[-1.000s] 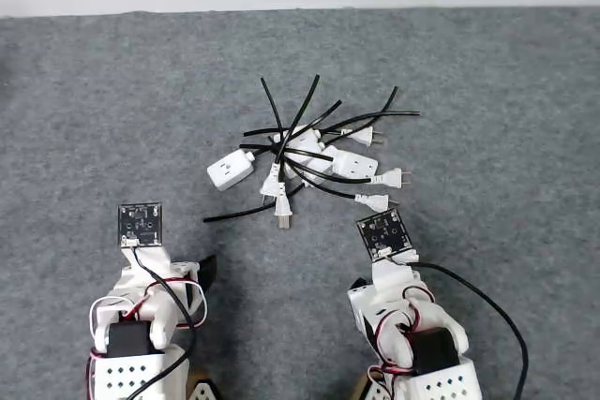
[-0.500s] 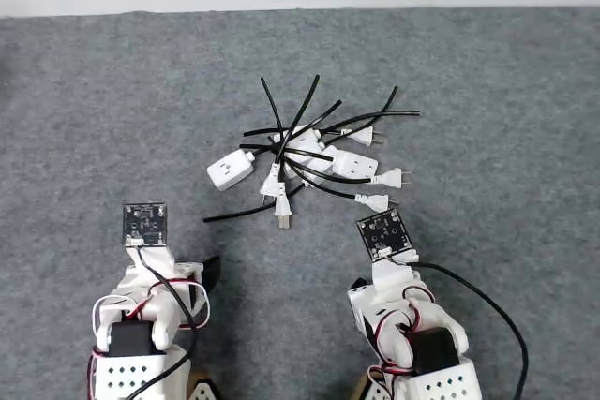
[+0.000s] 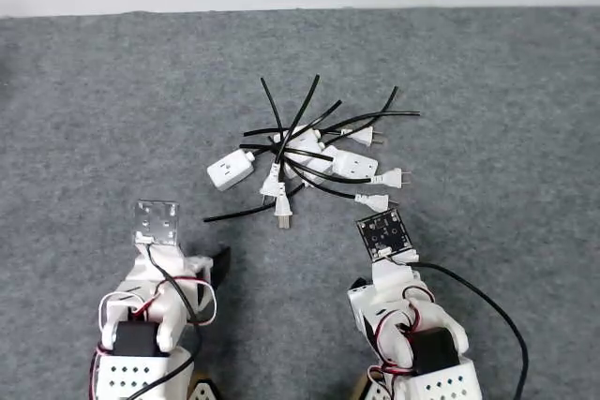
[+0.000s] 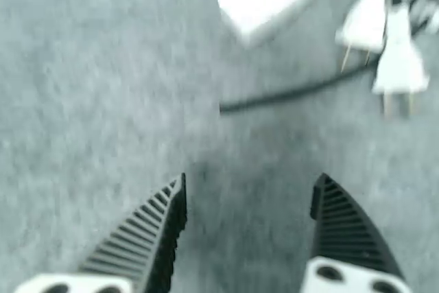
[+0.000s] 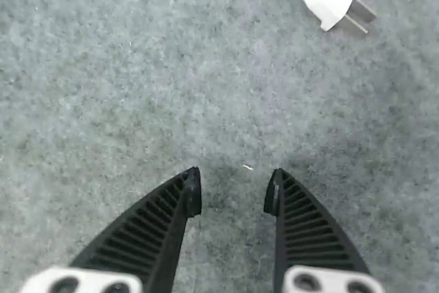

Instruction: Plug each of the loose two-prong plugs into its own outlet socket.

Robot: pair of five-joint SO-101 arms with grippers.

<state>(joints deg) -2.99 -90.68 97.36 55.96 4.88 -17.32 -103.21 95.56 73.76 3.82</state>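
— Near the middle of the tabletop (image 3: 84, 91), what is in that heap?
— White plugs (image 3: 281, 211), each a small tapered moulded body with two flat metal prongs. With them are boxy white sockets (image 3: 231, 170) with rounded corners and dark slots in their upper faces. Thin black cords (image 3: 298, 114) run through the lot, and several fan out like spokes toward the far edge.
— How do the plugs lie?
— Those with bare prongs showing lie loose on their sides. Three on the heap's right side point toward the right edge, and two on its near side point at the near edge. Under the crossing cords I cannot tell.
— And the surface?
— Grey, flat and fuzzy, like felt or short carpet.
— What about the left pincer (image 4: 252, 183)?
— It hangs over bare felt, between the heap and the near-left corner. Its fingers (image 4: 154, 238) are black plastic wedges with ribbed inner faces, set wide apart with nothing between them. Beyond the tips lie one socket, two plugs and a curving cord, all clear of it.
— And the right pincer (image 5: 235, 176)?
— It is close to the heap's near-right side, also over bare felt. It has the same ribbed black wedges, parted less widely than the left ones, and it grips nothing. One plug lies near its tips without touching, prongs aimed toward the right edge.
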